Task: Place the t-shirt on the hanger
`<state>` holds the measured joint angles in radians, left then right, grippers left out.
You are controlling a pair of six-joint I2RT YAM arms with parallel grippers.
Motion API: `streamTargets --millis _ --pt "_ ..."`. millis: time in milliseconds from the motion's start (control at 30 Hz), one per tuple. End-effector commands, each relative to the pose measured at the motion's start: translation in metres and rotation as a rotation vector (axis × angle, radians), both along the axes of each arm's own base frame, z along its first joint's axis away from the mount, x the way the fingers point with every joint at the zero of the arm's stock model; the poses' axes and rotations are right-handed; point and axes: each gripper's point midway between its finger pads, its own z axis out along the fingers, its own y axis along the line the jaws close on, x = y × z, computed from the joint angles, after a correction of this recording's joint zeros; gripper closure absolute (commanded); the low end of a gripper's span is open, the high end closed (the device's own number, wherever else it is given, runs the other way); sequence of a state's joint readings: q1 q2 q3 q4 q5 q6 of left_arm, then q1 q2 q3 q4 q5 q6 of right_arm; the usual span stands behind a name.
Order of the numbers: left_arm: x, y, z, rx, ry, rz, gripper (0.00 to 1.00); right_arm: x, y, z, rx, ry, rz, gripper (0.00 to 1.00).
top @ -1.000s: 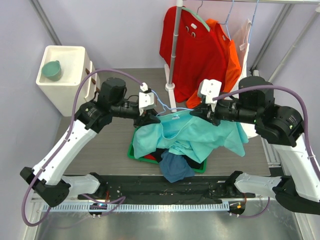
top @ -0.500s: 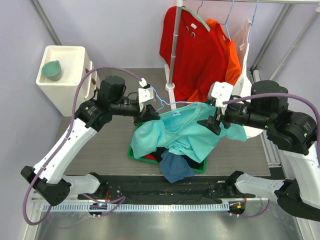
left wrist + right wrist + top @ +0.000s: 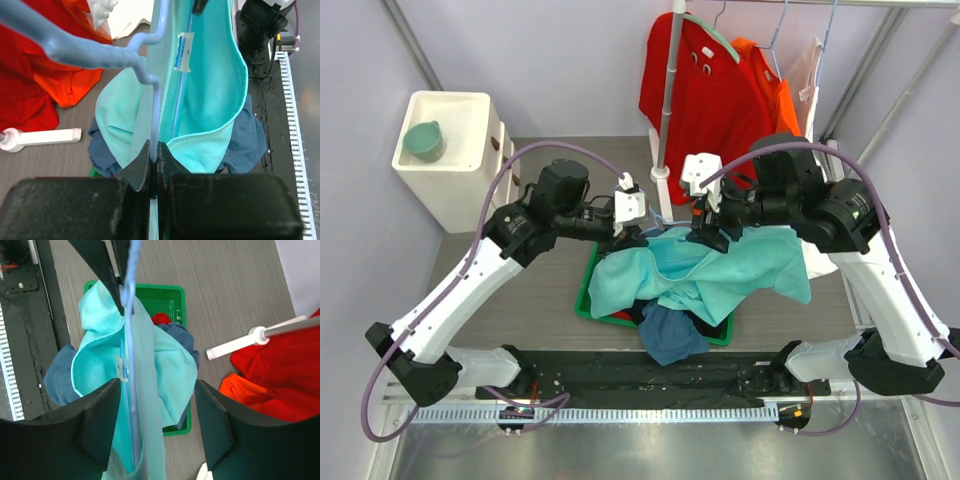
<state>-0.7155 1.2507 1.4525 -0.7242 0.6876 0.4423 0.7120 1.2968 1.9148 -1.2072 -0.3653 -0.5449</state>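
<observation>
The light turquoise t-shirt (image 3: 740, 265) hangs over the green bin, its neck opening held up between both grippers. In the left wrist view, my left gripper (image 3: 154, 152) is shut on the thin pale-blue hanger (image 3: 90, 52), whose wire runs inside the collar past the t-shirt's (image 3: 215, 100) white label (image 3: 184, 50). My right gripper (image 3: 157, 390) is open; its fingers (image 3: 102, 425) straddle the collar of the t-shirt (image 3: 170, 370) and the hanger wire (image 3: 131, 300) without pinching them. From above, the left gripper (image 3: 642, 238) and right gripper (image 3: 703, 235) face each other at the collar.
A green bin (image 3: 588, 300) under the t-shirt holds a dark slate-blue garment (image 3: 670, 335). Red (image 3: 705, 100) and orange (image 3: 775, 100) shirts hang on the rack pole (image 3: 668, 100) behind. A white cabinet (image 3: 445, 170) with a teal cup (image 3: 423, 140) stands at the back left.
My right gripper let go of the t-shirt's shoulder, opened, and swung left to the collar. My left gripper closed tight on the hanger and shifted slightly right.
</observation>
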Motion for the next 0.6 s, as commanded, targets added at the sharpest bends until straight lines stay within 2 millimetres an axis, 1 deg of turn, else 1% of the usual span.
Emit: streamTargets --millis 0,33,67,100,133,167,200,233,267,300,333,400,433,500,533,567 --pt "0.004 -0.004 0.011 0.004 -0.072 -0.005 1.0 -0.011 0.01 0.008 0.006 -0.035 0.076 0.41" --pt "0.004 -0.004 0.01 0.009 -0.076 -0.008 1.0 -0.014 0.014 0.004 -0.005 -0.03 0.094 0.59" --pt "0.004 -0.004 0.009 0.012 -0.074 -0.007 1.0 -0.014 0.015 -0.003 -0.029 -0.024 0.096 0.72" --pt "0.004 -0.004 0.008 0.015 -0.074 -0.006 1.0 -0.014 0.016 -0.007 -0.047 -0.023 0.097 0.9" --pt "0.004 -0.004 0.008 0.018 -0.075 -0.002 0.99 -0.015 0.017 -0.011 -0.064 -0.021 0.101 0.99" --pt "0.003 -0.003 0.008 0.018 -0.075 -0.006 0.96 -0.014 0.016 -0.017 -0.086 -0.018 0.092 0.99" --pt "0.002 -0.003 0.007 0.021 -0.078 -0.01 0.93 -0.014 0.014 -0.017 -0.085 -0.023 0.087 0.99" --pt "0.001 -0.002 0.007 0.023 -0.08 -0.011 0.85 -0.013 0.013 -0.016 -0.083 -0.028 0.074 0.99" --pt "-0.001 0.0 0.008 0.024 -0.103 -0.018 0.79 -0.01 0.015 -0.016 -0.068 -0.039 0.06 0.99" --pt "-0.003 0.001 0.003 0.034 -0.107 -0.029 0.73 -0.011 0.012 -0.011 -0.05 -0.059 0.053 0.99" --pt "-0.005 0.002 0.002 0.041 -0.117 -0.036 0.58 -0.011 0.012 -0.008 -0.033 -0.063 0.048 0.99" --pt "-0.009 0.005 -0.004 0.075 -0.16 -0.067 0.45 -0.009 0.015 -0.002 -0.003 -0.08 0.039 0.99" --pt "-0.011 0.006 -0.005 0.086 -0.168 -0.077 0.36 -0.01 0.014 -0.001 0.003 -0.08 0.038 0.99" --pt "-0.014 0.008 -0.012 0.12 -0.166 -0.101 0.3 -0.011 0.016 0.001 0.015 -0.079 0.038 0.99" --pt "-0.017 0.008 -0.011 0.126 -0.165 -0.114 0.21 -0.011 0.016 0.004 0.029 -0.078 0.033 0.99" --pt "-0.022 0.01 -0.016 0.147 -0.153 -0.134 0.16 -0.01 0.018 0.007 0.043 -0.084 0.028 0.99"
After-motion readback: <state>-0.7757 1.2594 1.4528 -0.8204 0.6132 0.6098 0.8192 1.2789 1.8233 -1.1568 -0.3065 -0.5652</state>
